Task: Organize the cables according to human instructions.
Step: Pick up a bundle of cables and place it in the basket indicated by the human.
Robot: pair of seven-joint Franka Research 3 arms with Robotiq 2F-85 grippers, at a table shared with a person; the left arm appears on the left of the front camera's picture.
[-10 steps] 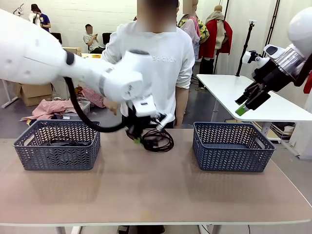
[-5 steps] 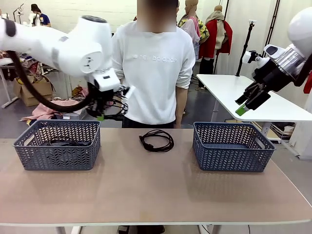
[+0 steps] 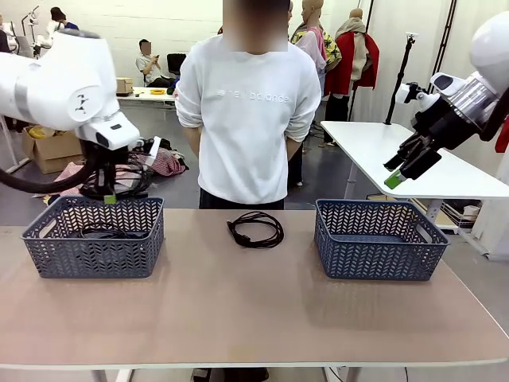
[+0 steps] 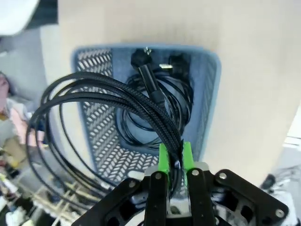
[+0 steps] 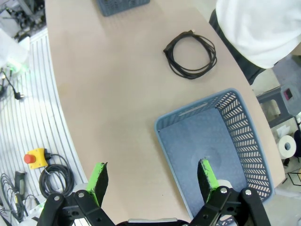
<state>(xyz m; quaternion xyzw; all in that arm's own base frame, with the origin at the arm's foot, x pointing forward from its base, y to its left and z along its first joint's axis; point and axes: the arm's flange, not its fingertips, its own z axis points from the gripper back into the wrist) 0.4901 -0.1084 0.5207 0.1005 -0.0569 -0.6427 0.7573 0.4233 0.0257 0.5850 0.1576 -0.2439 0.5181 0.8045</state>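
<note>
We are clenching our left tool (image 4: 175,157) on a coiled black cable (image 4: 120,94), holding it in the air above the left basket (image 4: 101,136), where a second cable (image 4: 181,101) is lying. A third cable (image 3: 255,229) is resting on the tabletop (image 3: 238,310) between the two baskets, just before the person (image 3: 250,119). Our right tool (image 5: 153,175) is hanging released, high over the right basket (image 5: 244,141).

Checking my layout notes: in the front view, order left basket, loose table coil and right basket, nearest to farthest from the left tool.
1. Left basket, just below the left tool and its held coil.
2. Loose coil, table middle, far side.
3. Right basket, right end.
</note>
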